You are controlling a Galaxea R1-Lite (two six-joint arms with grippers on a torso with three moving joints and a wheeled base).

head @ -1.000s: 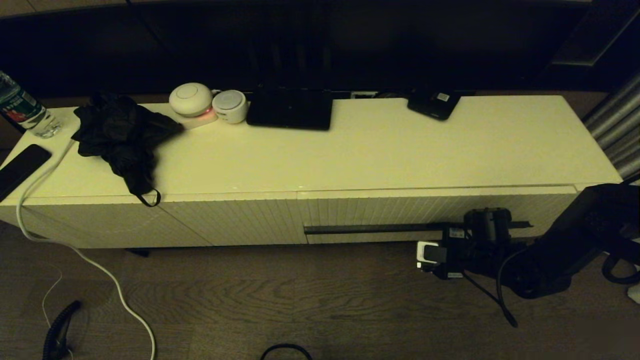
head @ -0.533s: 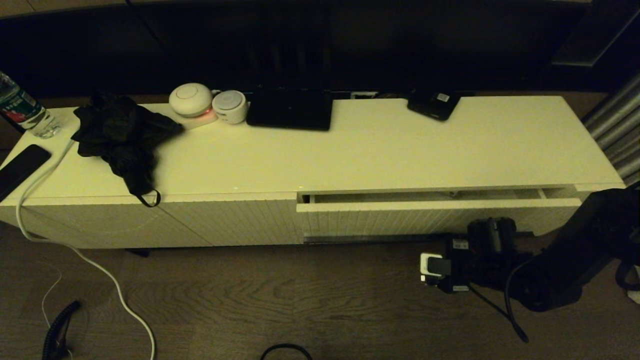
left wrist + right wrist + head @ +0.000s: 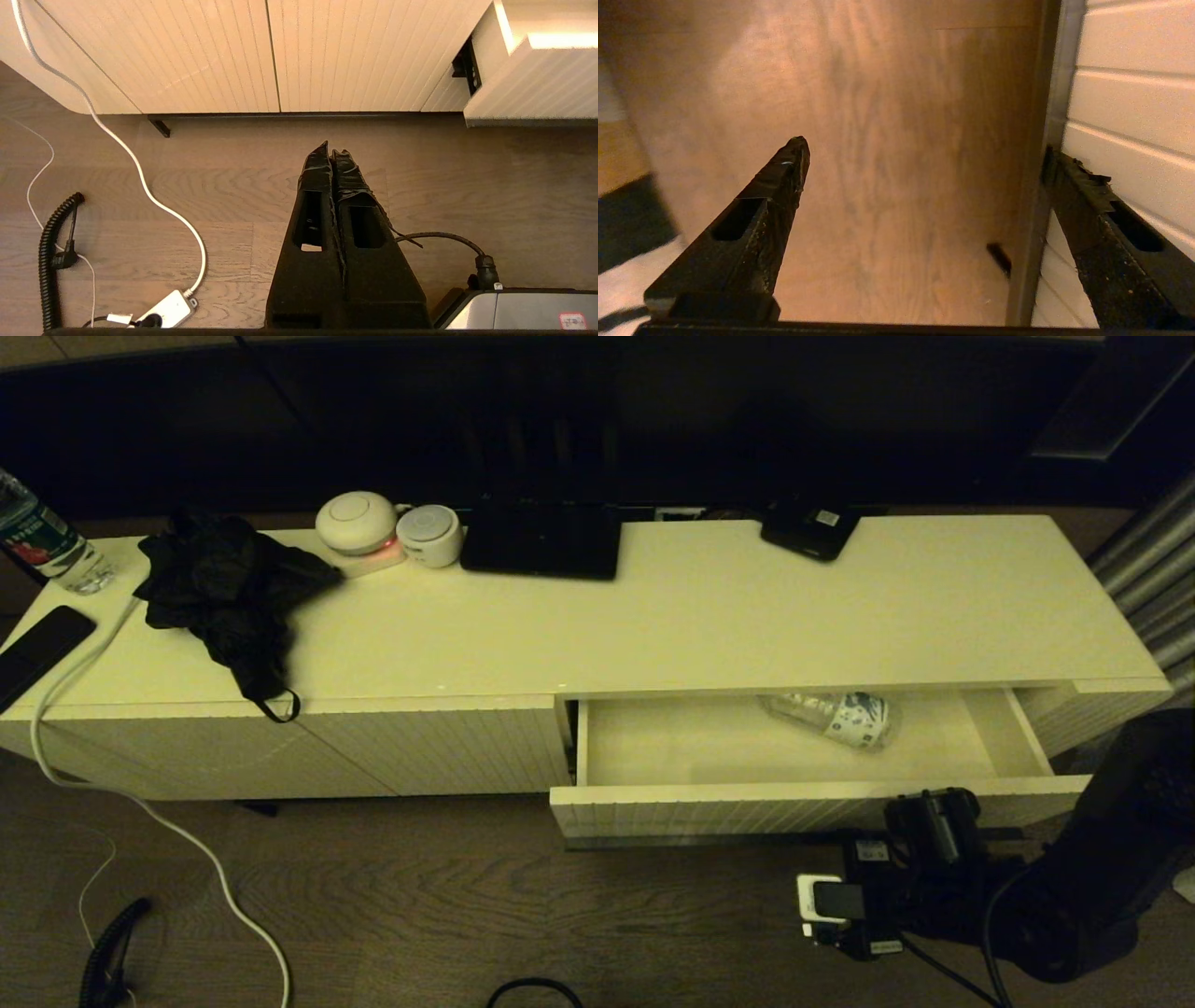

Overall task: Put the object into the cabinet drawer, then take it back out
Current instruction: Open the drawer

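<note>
The bottle (image 3: 834,716) lies inside the pulled-out drawer (image 3: 803,803) — beyond and above my right pincer (image 3: 924,163), which gapes empty at the handle. Placing looks done — I judge retrieval remains. Left pincer (image 3: 332,154) sits closed.

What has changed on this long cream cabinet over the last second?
The ribbed cream drawer slid out from shut, drawn by the open right gripper at its dark bar handle, baring a clear plastic bottle lying inside. Clutter on the cabinet top stayed put.
</note>
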